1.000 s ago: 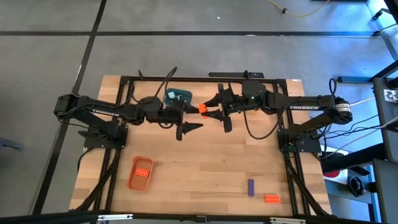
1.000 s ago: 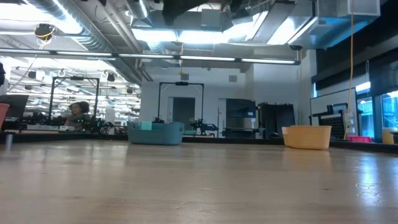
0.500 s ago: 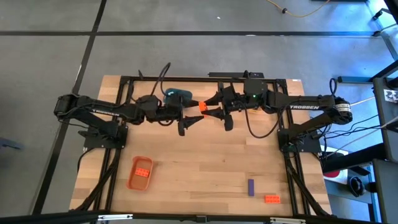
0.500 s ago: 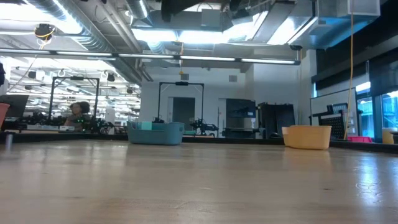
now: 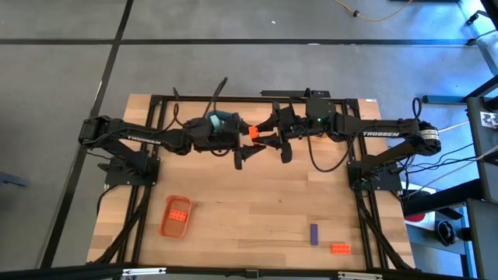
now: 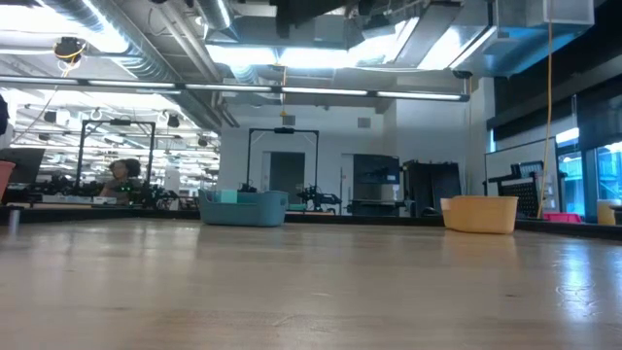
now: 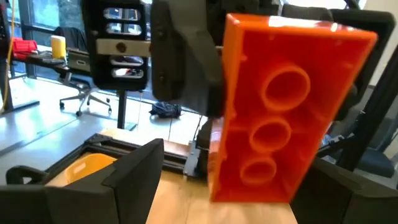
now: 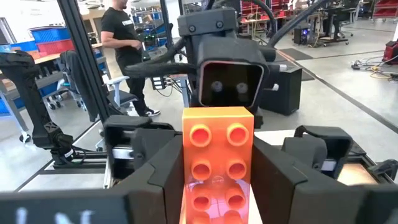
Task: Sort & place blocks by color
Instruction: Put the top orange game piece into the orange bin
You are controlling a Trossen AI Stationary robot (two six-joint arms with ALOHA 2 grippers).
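An orange-red block (image 5: 252,132) hangs above the table's far middle, with my right gripper (image 5: 263,137) shut on it. In the right wrist view its studded face (image 8: 217,155) is turned toward that wrist. In the left wrist view its hollow underside (image 7: 280,112) fills the picture. My left gripper (image 5: 243,152) is open just left of the block. Its fingers (image 7: 134,177) stand on either side of the block and do not touch it. A purple block (image 5: 313,233) and another orange-red block (image 5: 339,249) lie flat near the table's front right. My right gripper pinches the orange-red block by its two long sides (image 8: 186,177) between its two fingers (image 8: 158,171). The fingers reach in level from the table's right. The block is lifted clear of the table and sticks out past the fingertips toward my left gripper.
An orange tray (image 5: 175,216) with orange-red blocks sits at the front left. A blue-teal tray (image 5: 226,119), partly under my left arm, stands at the far edge. A yellow tray (image 6: 479,214) shows at the far right in the low view. A person (image 8: 124,43) stands in the room beyond.
My left gripper has moved toward the table's right, closing in on the block held by my right gripper, and has stayed open. The right gripper and the block have kept their place.
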